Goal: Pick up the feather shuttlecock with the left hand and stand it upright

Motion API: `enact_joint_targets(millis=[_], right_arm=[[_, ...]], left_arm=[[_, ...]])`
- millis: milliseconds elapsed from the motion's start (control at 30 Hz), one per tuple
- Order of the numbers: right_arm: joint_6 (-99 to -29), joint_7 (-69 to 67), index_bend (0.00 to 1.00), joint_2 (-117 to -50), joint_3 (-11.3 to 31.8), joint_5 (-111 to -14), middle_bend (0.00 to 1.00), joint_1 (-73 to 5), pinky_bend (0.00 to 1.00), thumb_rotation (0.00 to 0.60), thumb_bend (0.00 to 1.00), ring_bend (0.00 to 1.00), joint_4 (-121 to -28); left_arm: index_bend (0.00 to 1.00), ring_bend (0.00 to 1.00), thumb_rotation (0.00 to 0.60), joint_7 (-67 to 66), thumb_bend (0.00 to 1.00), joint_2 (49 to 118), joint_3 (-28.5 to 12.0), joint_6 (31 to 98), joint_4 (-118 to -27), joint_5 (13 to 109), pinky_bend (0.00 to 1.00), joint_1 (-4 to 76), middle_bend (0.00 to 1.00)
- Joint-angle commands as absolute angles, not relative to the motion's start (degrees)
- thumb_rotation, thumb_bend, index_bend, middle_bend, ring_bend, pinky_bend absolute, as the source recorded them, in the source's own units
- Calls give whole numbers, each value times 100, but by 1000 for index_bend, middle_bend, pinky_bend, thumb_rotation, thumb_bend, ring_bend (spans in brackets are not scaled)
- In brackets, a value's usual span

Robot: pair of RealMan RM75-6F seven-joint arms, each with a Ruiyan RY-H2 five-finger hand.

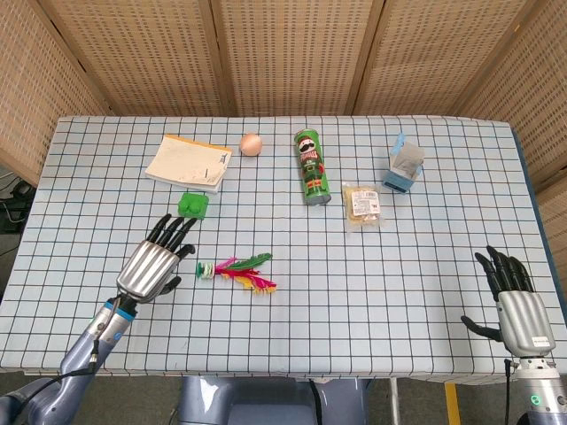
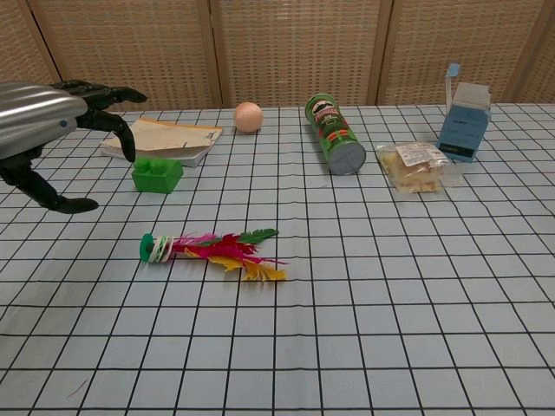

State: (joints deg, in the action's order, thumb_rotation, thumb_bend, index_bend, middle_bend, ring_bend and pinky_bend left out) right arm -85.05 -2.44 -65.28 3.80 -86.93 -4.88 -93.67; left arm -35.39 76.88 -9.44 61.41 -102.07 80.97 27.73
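The feather shuttlecock lies flat on the checked tablecloth, green base to the left and pink, yellow and green feathers to the right; the chest view shows the shuttlecock the same way. My left hand hovers just left of its base, fingers spread and holding nothing. In the chest view the left hand is raised at the left edge, apart from the shuttlecock. My right hand stays open near the table's front right corner.
Behind the shuttlecock sit a green block, a notebook, an orange ball, a lying green chips can, a snack packet and a blue-grey carton. A wicker screen stands behind the table.
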Motion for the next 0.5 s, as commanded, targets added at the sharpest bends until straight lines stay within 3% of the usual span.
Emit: enact_joint_targets(millis=[33,500], right_arm=[[-8470,-274,0,-6533,396,-8646,0,-500,0,600,24,0,-9331],[-8188,-430,0,-6604,439,-8383,0,-577,0,600,24,0,-9143]], left_arm=[[368,0,600,-3849,242,8011,-1034,5878,-10128,7795,0,3050,0],[413,0,600,-4840,242,9286,-1051,5541,-9409,6782,0,3902,0]])
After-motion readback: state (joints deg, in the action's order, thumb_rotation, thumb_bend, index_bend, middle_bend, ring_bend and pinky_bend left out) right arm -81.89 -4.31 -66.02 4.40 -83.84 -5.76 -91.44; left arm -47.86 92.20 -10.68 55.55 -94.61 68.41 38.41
